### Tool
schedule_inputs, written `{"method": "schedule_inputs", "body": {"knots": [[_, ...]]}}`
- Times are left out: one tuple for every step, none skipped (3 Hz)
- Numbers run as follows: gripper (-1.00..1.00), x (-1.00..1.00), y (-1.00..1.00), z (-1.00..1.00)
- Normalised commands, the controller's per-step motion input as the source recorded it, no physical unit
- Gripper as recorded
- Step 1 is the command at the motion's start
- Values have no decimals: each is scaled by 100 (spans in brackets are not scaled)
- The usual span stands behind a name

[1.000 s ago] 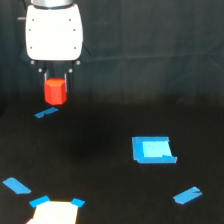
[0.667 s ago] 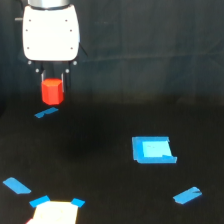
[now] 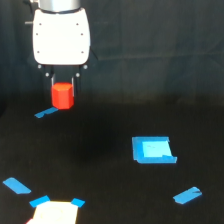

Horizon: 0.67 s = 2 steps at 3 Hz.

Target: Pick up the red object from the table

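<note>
- Gripping the red object [image 3: 62,95] between its two short dark fingers [image 3: 51,86], the gripper [image 3: 62,90] hangs from a broad white body [image 3: 61,36] near the table's far edge, toward the exterior view's left.
- One finger shows on each side of the block, pressed against its upper half, so the pincer is narrow and closed on it.
- The red object is a small red-orange block, upright, clearly narrower than the white body above it (its facets blur together at this sharpness, though the top edge reads as a lighter band).
- It appears to be lifted off the table [image 3: 110,115], since its lower half hangs free below the fingertips; the black surface gives no shadow line to confirm the gap.
- Just below and to the exterior view's left of the block lies a thin blue tape strip [image 3: 46,113], slanted, flat on the table.
- A blue square patch [image 3: 153,150] sits well apart from the gripper, toward the exterior view's right and nearer the front edge, with a paler centre.
- Another short blue tape piece [image 3: 187,195] lies near the front right corner, tilted.
- Toward the front left corner there is a further blue strip [image 3: 16,186], and beside it a pale rectangle [image 3: 54,214] with blue tape at its two upper corners, cut off by the frame's lower edge.
</note>
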Motion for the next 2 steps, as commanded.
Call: {"method": "schedule_inputs", "body": {"knots": [[-65, -9, 36, -13], [-67, 35, -55, 1]]}}
